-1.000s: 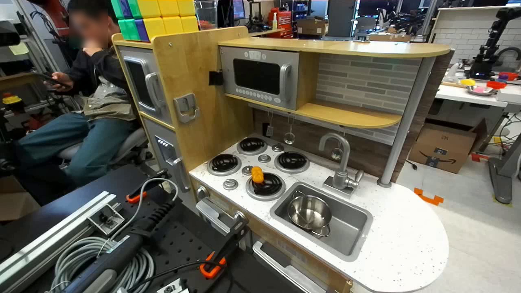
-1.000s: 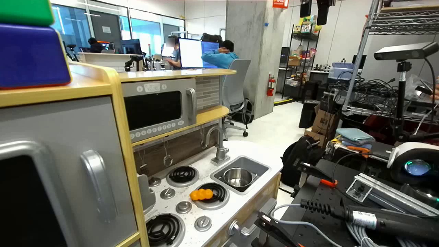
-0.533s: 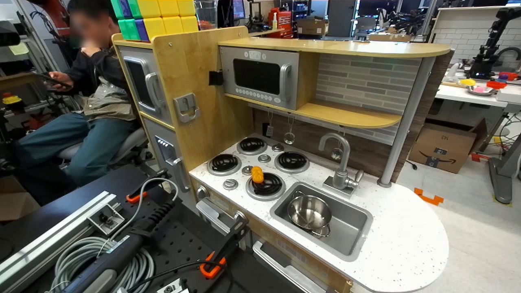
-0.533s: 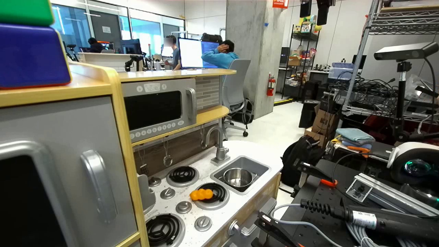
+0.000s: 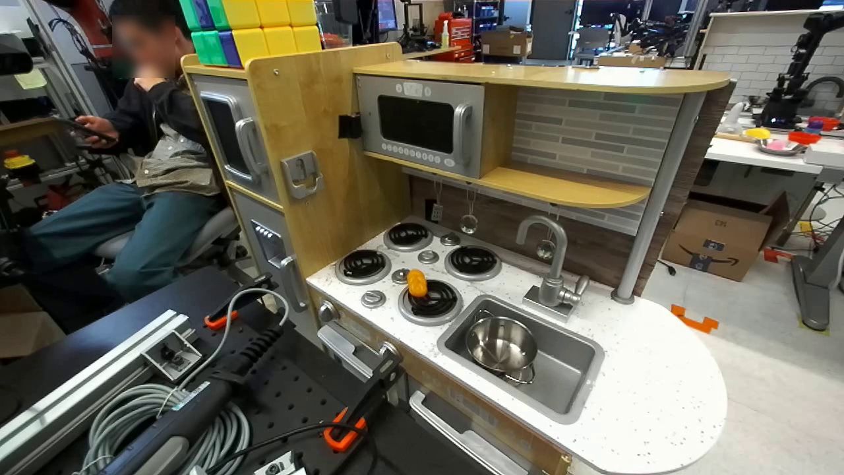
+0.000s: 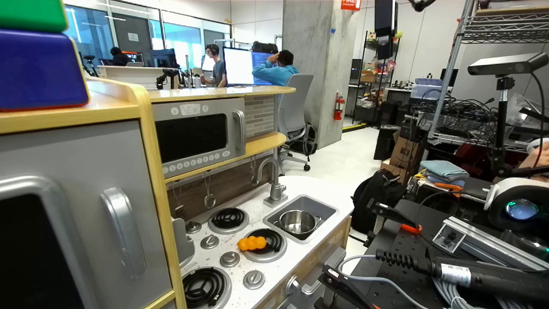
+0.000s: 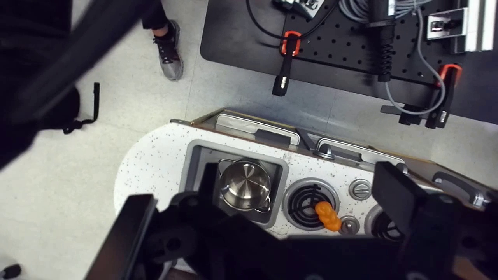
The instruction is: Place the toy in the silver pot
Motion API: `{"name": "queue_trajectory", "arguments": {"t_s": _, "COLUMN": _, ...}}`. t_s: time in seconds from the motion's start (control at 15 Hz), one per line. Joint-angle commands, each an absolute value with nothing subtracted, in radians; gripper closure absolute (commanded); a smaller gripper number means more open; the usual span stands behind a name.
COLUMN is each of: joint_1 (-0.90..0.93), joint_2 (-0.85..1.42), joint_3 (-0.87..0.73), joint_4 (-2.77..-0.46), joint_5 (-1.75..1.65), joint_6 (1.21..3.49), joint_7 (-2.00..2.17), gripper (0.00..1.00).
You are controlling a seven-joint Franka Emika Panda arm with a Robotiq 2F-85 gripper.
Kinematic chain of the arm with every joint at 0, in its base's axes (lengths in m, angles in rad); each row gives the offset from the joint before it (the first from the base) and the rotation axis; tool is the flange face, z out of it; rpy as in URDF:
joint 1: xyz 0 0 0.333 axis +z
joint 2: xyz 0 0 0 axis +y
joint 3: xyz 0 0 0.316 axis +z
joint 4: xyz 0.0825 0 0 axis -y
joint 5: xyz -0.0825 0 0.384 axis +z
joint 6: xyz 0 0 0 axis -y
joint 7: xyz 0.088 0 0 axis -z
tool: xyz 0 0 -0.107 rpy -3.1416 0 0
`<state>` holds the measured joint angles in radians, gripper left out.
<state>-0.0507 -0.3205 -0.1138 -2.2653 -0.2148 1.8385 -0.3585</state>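
The toy (image 7: 328, 216) is a small lumpy orange piece. It lies partly on a black stove burner in the wrist view and in both exterior views (image 5: 417, 283) (image 6: 251, 243). The silver pot (image 7: 245, 186) is round and shiny with wire handles. It stands upright inside the sink basin, also in both exterior views (image 5: 502, 344) (image 6: 297, 222). My gripper (image 7: 299, 177) is open and empty, high above the counter, with the toy in view between its fingers. Dark gripper parts (image 6: 385, 30) show at the top edge of an exterior view.
The grey sink basin (image 5: 590, 396) is set in the white speckled counter (image 5: 659, 382), with a faucet (image 5: 554, 251) behind it. A shelf with a toy microwave (image 5: 422, 125) overhangs the back of the counter. A tall cabinet (image 5: 330, 165) stands beside the burners.
In an exterior view, the dark gripper parts at the top edge have come lower and look turned. In an exterior view, a dark part now shows at the top edge. Toy and pot are unmoved.
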Motion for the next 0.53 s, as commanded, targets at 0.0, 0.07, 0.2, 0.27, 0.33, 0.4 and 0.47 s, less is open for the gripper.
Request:
{"name": "queue_trajectory", "arguments": {"t_s": 0.0, "joint_1": -0.028, "joint_2": -0.257, "joint_3": -0.117, "joint_4": -2.319, "joint_5": -0.266, "joint_6": 1.999, "joint_7": -0.487, "gripper": 0.0}}
{"name": "queue_trajectory", "arguments": {"t_s": 0.07, "joint_1": -0.023, "joint_2": -0.24, "joint_3": -0.116, "joint_4": -2.315, "joint_5": -0.262, "joint_6": 2.007, "joint_7": -0.532, "gripper": 0.0}}
{"name": "queue_trajectory", "arguments": {"t_s": 0.2, "joint_1": -0.036, "joint_2": -0.245, "joint_3": -0.112, "joint_4": -2.317, "joint_5": -0.238, "joint_6": 1.986, "joint_7": -0.489, "gripper": 0.0}}
{"name": "queue_trajectory", "arguments": {"t_s": 0.27, "joint_1": -0.035, "joint_2": -0.234, "joint_3": -0.111, "joint_4": -2.317, "joint_5": -0.238, "joint_6": 1.992, "joint_7": -0.503, "gripper": 0.0}}
{"name": "queue_trajectory", "arguments": {"t_s": 0.33, "joint_1": -0.034, "joint_2": -0.23, "joint_3": -0.111, "joint_4": -2.317, "joint_5": -0.239, "joint_6": 1.994, "joint_7": -0.511, "gripper": 0.0}}
{"name": "queue_trajectory", "arguments": {"t_s": 0.4, "joint_1": -0.034, "joint_2": -0.23, "joint_3": -0.111, "joint_4": -2.316, "joint_5": -0.239, "joint_6": 1.994, "joint_7": -0.515, "gripper": 0.0}}
{"name": "queue_trajectory", "arguments": {"t_s": 0.47, "joint_1": -0.031, "joint_2": -0.231, "joint_3": -0.109, "joint_4": -2.354, "joint_5": -0.238, "joint_6": 2.048, "joint_7": -0.499, "gripper": 0.0}}
